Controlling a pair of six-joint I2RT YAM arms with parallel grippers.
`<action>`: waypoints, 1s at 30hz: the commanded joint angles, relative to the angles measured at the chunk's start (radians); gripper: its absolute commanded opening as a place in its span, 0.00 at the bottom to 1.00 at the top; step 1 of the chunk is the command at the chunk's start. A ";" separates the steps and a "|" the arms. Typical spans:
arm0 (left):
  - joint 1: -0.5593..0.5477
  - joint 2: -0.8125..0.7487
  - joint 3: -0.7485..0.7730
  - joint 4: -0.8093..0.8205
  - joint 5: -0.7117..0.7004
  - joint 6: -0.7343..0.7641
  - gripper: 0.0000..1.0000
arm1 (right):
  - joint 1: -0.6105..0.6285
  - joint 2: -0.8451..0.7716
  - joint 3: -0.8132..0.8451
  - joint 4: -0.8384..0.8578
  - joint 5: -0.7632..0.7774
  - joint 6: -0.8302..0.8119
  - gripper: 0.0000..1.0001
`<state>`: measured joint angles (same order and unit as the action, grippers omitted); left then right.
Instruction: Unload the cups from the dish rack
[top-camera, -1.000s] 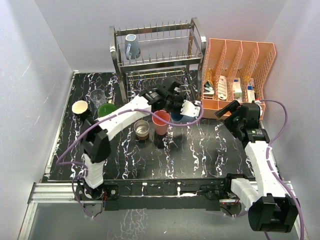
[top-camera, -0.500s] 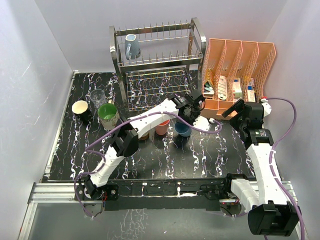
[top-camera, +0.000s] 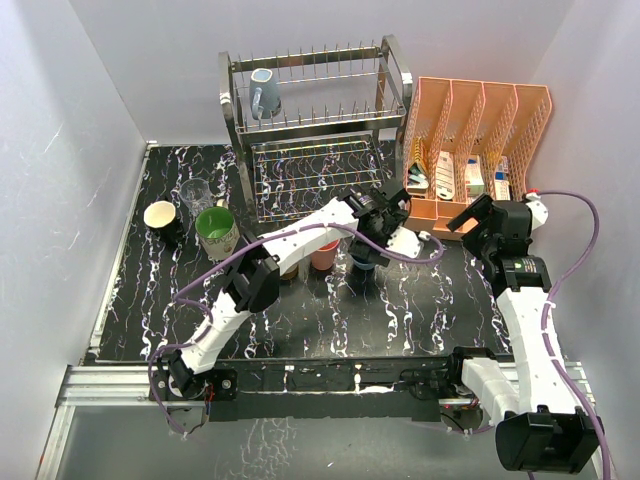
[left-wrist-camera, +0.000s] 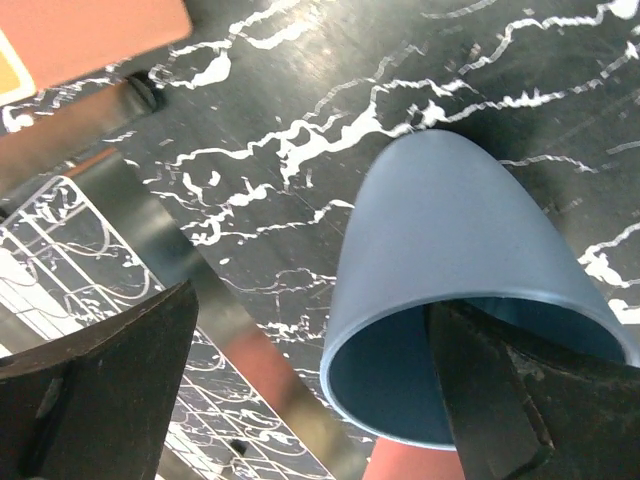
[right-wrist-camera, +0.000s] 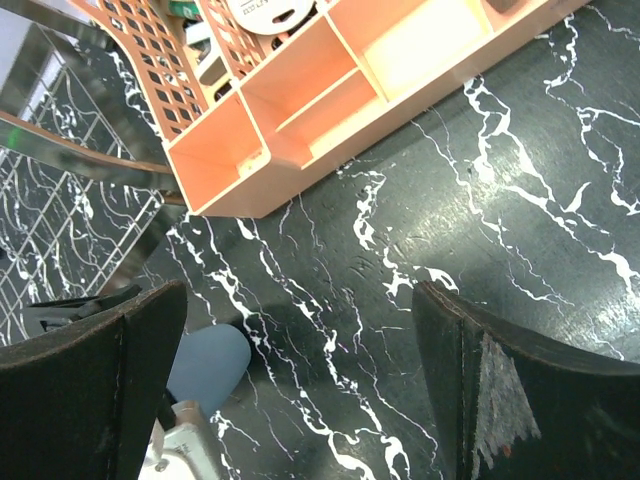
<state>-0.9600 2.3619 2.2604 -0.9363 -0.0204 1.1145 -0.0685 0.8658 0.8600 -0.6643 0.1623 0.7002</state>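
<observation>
Left gripper (left-wrist-camera: 310, 300) is wide open with nothing held, the light-blue tumbler (left-wrist-camera: 450, 230) low right between its fingers (left-wrist-camera: 100, 380); it looks light, stiff, maybe slippery, so pinch the rim.

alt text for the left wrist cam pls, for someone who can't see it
A light-blue tumbler stands mouth up on the black marbled table, inside the open left gripper. One dark finger overlaps its rim and the other is well clear. The wire dish rack shows at lower left, an orange organizer corner at upper left.
</observation>
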 joint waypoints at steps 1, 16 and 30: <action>-0.011 -0.134 -0.005 0.120 -0.035 -0.045 0.95 | -0.006 -0.008 0.092 0.045 0.007 -0.024 0.98; 0.007 -0.488 -0.116 0.090 0.004 -0.220 0.97 | 0.028 0.197 0.540 0.101 -0.174 -0.082 0.98; 0.409 -1.145 -0.892 0.061 0.344 -0.493 0.96 | 0.808 0.885 1.519 -0.001 0.184 -0.387 0.98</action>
<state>-0.6453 1.3567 1.4784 -0.8471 0.1917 0.7029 0.6415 1.5726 2.1674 -0.6422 0.2417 0.4660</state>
